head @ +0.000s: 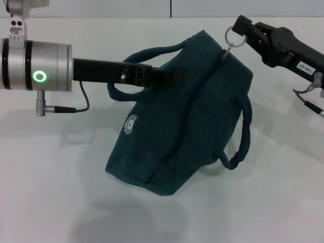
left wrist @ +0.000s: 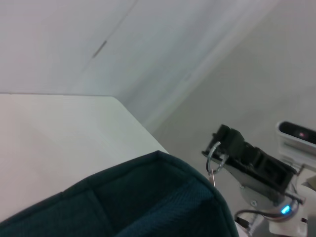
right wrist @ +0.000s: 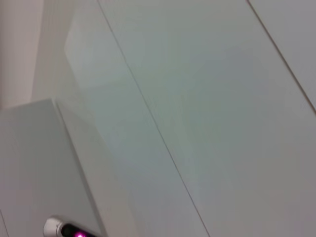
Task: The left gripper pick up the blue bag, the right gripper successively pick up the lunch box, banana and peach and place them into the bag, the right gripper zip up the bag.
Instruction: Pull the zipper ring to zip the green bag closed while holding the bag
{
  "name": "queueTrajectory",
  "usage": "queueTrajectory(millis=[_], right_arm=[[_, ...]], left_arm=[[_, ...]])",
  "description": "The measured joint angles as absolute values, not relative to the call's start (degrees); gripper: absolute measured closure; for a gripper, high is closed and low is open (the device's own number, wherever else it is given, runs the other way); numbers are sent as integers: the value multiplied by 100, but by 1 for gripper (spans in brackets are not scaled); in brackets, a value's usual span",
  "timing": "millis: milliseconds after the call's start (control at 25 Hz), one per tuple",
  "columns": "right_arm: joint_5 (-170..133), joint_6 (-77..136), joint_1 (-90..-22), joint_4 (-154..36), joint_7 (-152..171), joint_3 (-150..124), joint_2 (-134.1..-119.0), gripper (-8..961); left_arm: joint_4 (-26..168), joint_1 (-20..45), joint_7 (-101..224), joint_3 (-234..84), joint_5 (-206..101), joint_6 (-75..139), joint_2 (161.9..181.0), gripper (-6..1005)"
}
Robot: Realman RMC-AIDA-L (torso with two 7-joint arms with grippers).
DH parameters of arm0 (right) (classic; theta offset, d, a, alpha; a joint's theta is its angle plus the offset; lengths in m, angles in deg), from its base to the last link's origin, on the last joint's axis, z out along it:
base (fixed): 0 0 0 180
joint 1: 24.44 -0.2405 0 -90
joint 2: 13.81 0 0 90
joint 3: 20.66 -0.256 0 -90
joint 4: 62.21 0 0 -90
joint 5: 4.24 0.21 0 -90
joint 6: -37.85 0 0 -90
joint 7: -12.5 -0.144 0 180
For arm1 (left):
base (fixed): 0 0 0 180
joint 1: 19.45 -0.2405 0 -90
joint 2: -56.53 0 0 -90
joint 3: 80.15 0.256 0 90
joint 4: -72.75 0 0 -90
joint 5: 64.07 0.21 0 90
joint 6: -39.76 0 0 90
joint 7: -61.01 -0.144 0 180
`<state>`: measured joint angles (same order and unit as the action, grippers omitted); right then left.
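Blue bag (head: 187,116) hangs tilted above the white table (head: 50,202), held up by the right gripper, while the left gripper's fingers are still closing at the bag's near handle (head: 147,52). From the far side the right gripper (head: 242,31) has pinched the silver ring-pull (head: 233,36) at the bag's top corner. To my eye this is the zipping step, and doing it well means drawing the ring along the line of the zipper rather than away from it, while the left arm holds the bag taut so the fabric does not bunch. From the left wrist view the top looks shut already. Lunch box, banana and peach are nowhere on the table, so I take them to be inside, though the closed fabric hides them.
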<state>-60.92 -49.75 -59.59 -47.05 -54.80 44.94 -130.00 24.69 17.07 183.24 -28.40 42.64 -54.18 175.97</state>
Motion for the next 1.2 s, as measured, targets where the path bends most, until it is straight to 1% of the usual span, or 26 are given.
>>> queueTrajectory(millis=[760,1200], right_arm=[[-5811,-5028,-5875,-4830,-5639,4487,-12958,877],[-5809,-4584,-5871,-4877,-5764,4532,-12987,871]], left_arm=[[2477,1589,17692,-2115,3775,-5805,17605,955],[2476,1540,17109,-2092,3409,-6310,17605,945]])
